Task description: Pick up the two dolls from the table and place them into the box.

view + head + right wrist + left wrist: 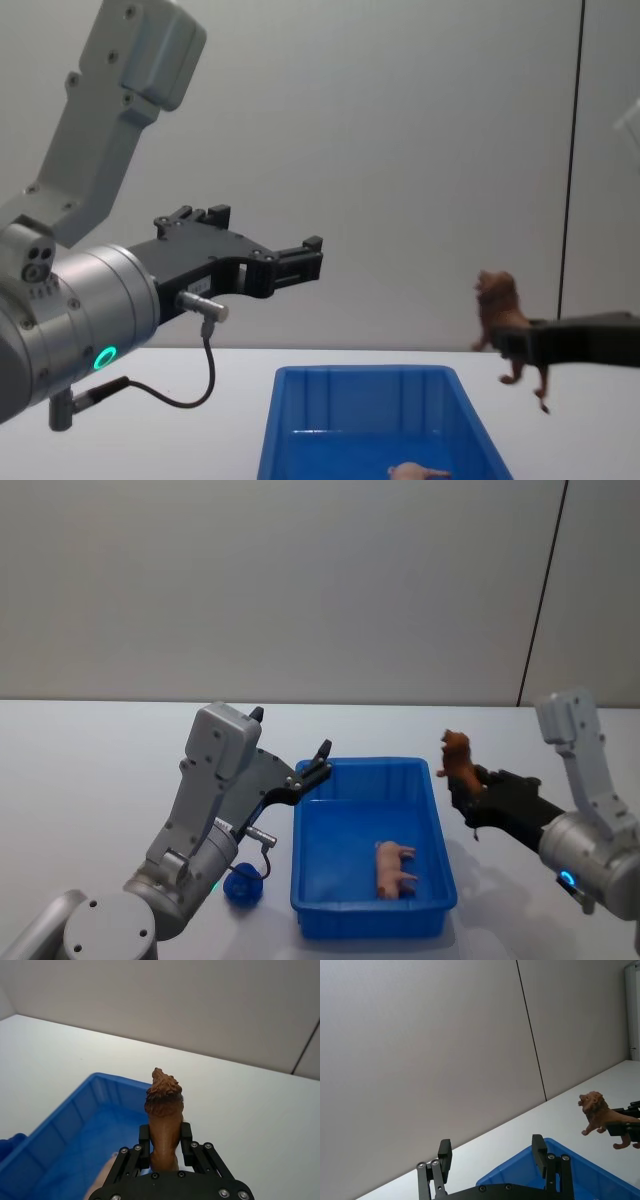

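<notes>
Head view: lion [458,758] in right hand [466,782], left hand [315,765] wide, pink doll [395,868], perhaps pig, in box [370,921].

Open air over box [370,922], left hand [316,765] above its far-left corner

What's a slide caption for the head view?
Right gripper holds the shaggy brown lion doll beside the bright blue plastic bin; pale pink doll lies inside; left gripper open opposite.

Bright, diffuse, from above. Faint soft-edged shadow on the table [90,780] right of the box [372,921]. Pale sheen across its glossy walls. Top-lit on the brown lion doll [164,1110], darker beneath the mane.
</notes>
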`<state>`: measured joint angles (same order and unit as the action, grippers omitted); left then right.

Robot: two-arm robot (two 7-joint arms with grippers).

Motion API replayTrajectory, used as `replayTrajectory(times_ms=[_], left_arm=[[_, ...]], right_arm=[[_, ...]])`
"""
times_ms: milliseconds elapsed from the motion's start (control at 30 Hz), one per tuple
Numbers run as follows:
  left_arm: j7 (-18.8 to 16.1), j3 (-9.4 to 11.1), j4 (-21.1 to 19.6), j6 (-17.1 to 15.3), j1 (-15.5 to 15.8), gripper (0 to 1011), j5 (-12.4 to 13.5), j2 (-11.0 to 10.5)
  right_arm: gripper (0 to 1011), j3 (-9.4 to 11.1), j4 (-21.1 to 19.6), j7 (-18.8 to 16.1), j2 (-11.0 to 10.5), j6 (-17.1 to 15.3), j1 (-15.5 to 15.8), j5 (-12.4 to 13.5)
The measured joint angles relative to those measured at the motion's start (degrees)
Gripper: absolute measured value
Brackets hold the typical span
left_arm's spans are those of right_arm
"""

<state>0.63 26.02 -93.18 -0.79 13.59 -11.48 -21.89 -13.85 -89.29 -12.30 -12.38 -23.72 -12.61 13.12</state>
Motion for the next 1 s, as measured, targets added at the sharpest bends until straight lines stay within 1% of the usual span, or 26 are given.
replayTrajectory(times_ms=[167,300,367,400,500,600,633,700,733,800,833,900,1000], left_arm=[[0.0,0.0,0.0,0.0,0.0,1001,0.0,0.0],[0.0,0.0,0.0,0.0,0.0,1001,0.0,0.0],[0.0,0.0,0.0,0.0,0.0,1001,0.0,0.0],[0.0,0.0,0.0,0.0,0.0,1001,0.0,0.0],[0.0,0.0,0.0,0.0,0.0,1001,0.0,0.0],[0.0,0.0,0.0,0.0,0.0,1001,0.0,0.0],[0.0,0.0,0.0,0.0,0.0,1001,0.0,0.0],[0.0,0.0,0.0,0.0,0.0,1001,0.0,0.0],[0.0,0.0,0.0,0.0,0.0,1001,0.0,0.0],[0.0,0.0,0.0,0.0,0.0,1001,0.0,0.0],[0.0,0.0,0.0,0.0,0.0,1001,0.0,0.0],[0.0,0.0,0.0,0.0,0.0,1001,0.0,0.0],[0.0,0.0,0.0,0.0,0.0,1001,0.0,0.0]], right_arm=[[343,-0.9,-0.6,-2.3,0.6,-0.1,-0.7,-0.9],[343,-2.2,-0.5,-4.5,1.6,-1.1,-1.4,-2.3],[346,-2.8,0.0,-5.2,2.2,-1.7,-1.7,-3.0],[357,-2.8,0.0,-5.2,2.2,-1.7,-1.7,-3.0],[457,-4.0,1.3,-6.2,3.0,-2.4,-2.0,-4.2],[518,-4.6,2.0,-6.6,3.4,-2.7,-2.2,-4.7],[579,-4.8,2.4,-6.8,3.6,-2.7,-2.2,-5.0],[617,-5.1,2.7,-6.9,3.8,-2.7,-2.3,-5.3],[679,-5.3,3.0,-7.0,3.9,-2.7,-2.3,-5.4],[717,-5.4,3.2,-7.0,4.0,-2.6,-2.3,-5.5],[772,-5.4,3.3,-7.0,3.9,-2.4,-2.2,-5.5],[811,-5.4,3.3,-6.9,3.8,-2.2,-2.1,-5.4],[901,-4.7,3.0,-6.6,3.1,-1.2,-1.6,-4.4]])
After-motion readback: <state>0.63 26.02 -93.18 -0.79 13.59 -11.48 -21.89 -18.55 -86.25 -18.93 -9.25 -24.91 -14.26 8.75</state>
